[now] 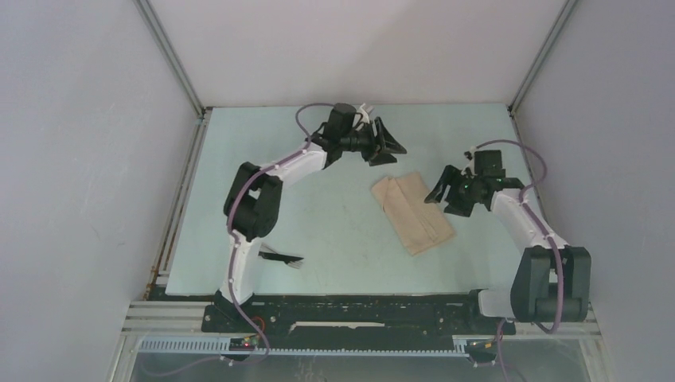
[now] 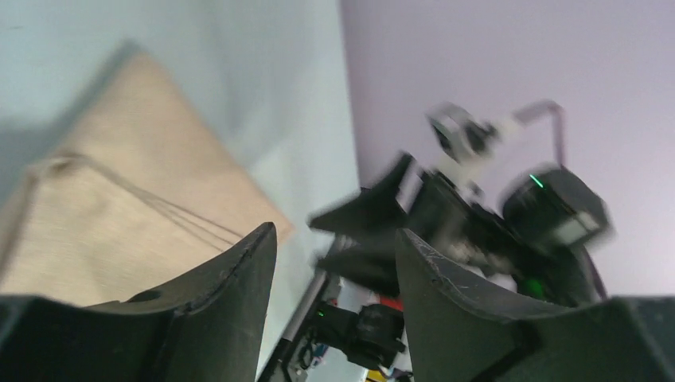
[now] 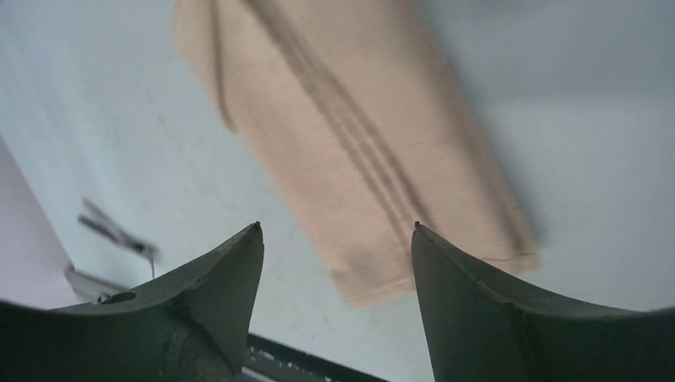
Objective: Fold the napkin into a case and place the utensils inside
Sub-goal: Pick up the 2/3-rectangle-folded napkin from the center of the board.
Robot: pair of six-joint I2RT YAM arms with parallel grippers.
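Utensils (image 1: 280,258) are lying at the near-left of the bench (image 1: 318,223), just beside the left arm's base and well apart from the cloth. They're not loaded yet, so I'm reading the insertion step as pending. They're sitting on the left arm's side, so that arm is probably the one fetching them. The napkin (image 1: 412,212) is lying mid-right, folded into a narrow strip running diagonally, with layered edges showing along its length in the right wrist view. I'm judging the case as formed or nearly so, but can't tell which end is the open pocket. The right gripper (image 1: 448,199) is hovering at the strip's right edge, jaws spread wide and carrying nothing, probably placed to pin or lift a layer. Farther back, the left gripper (image 1: 388,149) is hanging just past the strip's far end, also wide open and empty, facing the right arm. Risks I'm seeing: slim cutlery lying flat is awkward to pinch, and soft cloth could be unfolding when nudged.
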